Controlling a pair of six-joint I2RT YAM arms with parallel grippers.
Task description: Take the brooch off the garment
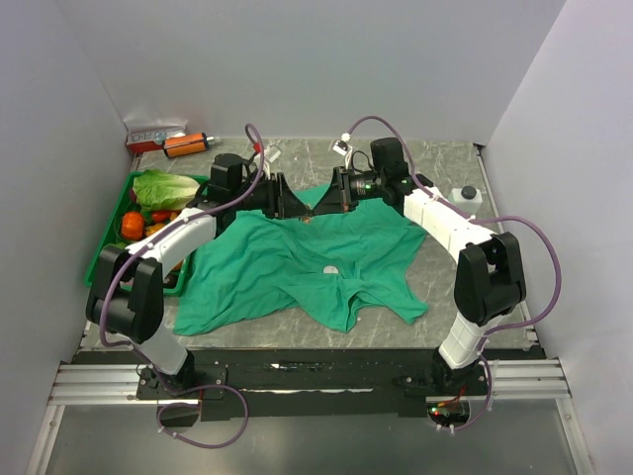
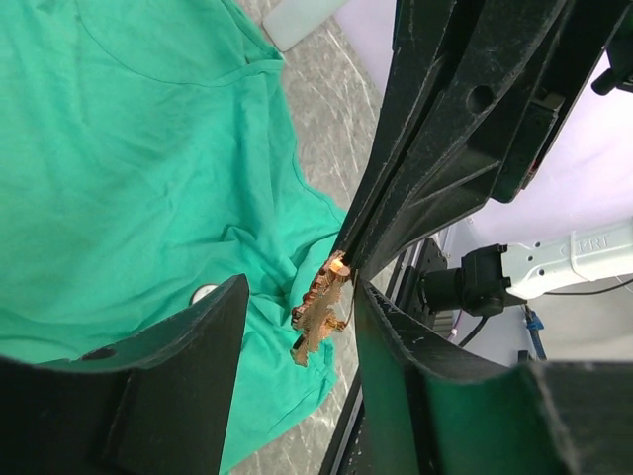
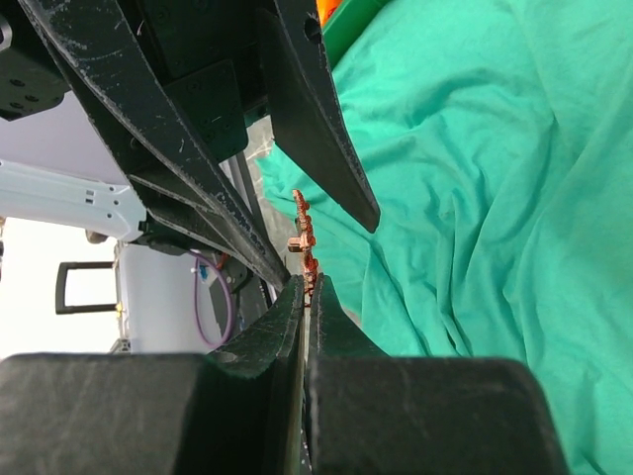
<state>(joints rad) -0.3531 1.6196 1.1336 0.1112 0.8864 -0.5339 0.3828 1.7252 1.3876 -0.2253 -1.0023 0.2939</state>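
The garment (image 1: 277, 267), a teal-green T-shirt, lies spread and wrinkled on the marble table. Both grippers meet above its collar. My right gripper (image 3: 309, 285) is shut on the upper end of the brooch (image 3: 304, 237), a small orange-gold ornament. In the left wrist view the brooch (image 2: 321, 309) hangs from the right gripper's tips, in the air above the garment (image 2: 129, 148), and no fabric clings to it. My left gripper (image 2: 300, 295) is open, one finger on each side of the brooch, and I see no contact. From above, the left gripper (image 1: 297, 210) and right gripper (image 1: 333, 198) nearly touch.
A green tray (image 1: 107, 242) with lettuce (image 1: 163, 186) and other vegetables stands at the left edge. An orange object (image 1: 185, 144) and a red-white box (image 1: 153, 134) lie at the back left. A white bottle (image 1: 465, 196) stands at the right. White walls enclose the table.
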